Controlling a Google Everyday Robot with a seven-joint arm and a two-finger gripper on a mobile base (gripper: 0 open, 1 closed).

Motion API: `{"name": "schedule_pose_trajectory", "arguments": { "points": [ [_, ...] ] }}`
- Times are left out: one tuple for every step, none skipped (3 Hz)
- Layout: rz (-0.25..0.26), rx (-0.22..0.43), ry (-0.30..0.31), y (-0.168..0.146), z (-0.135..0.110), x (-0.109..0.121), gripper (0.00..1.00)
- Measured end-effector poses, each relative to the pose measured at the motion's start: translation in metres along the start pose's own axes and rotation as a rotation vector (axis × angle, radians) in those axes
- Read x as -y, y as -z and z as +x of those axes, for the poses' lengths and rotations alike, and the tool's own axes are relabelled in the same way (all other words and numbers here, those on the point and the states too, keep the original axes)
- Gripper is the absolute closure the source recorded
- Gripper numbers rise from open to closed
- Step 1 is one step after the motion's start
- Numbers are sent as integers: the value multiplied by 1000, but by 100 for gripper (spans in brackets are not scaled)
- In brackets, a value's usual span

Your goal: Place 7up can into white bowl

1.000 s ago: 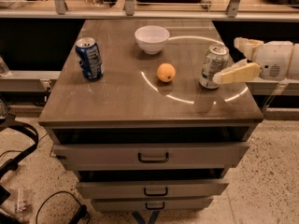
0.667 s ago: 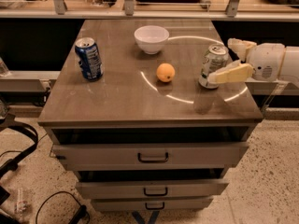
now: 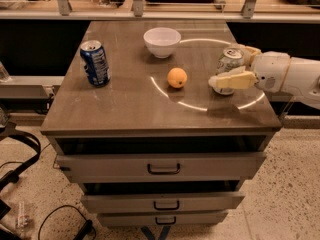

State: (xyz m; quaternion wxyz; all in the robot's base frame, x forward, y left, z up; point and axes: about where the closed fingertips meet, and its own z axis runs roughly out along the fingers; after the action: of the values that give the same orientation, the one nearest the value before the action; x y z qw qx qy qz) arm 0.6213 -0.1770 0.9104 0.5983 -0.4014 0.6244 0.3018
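- While the 7up can (image 3: pixel 230 57) is standing upright near the right edge of the cabinet top (image 3: pixel 125 106), well apart from the white bowl (image 3: pixel 162 42) at the back, the gripper (image 3: pixel 227 70) is reaching in from the right and sitting around the can's body. It is not yet squeezing the can, only bracketing it.
- The can is looking light, thin-walled and smooth, so it is likely slipping under a weak pinch and denting under a hard one. Mid-body, across its width, is looking like the best hold.
- The bowl is looking light too, and probably skidding or tipping if the can lands on its rim.
- The gripper is covering the can's lower front, and the frame edge is cutting off the arm.
- An orange (image 3: pixel 177 77) is lying left of the can.
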Motion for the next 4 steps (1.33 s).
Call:
{"name": "schedule_pose_trajectory", "arguments": {
  "points": [
    [-5,2,7,-4,-2,-1,39],
    [-11,3,7,-7,-3,-3,62],
    [-15,4,7,-9,-3,-4,85],
    [-20,15,4,-14,-8,-3,100]
  ]
}}
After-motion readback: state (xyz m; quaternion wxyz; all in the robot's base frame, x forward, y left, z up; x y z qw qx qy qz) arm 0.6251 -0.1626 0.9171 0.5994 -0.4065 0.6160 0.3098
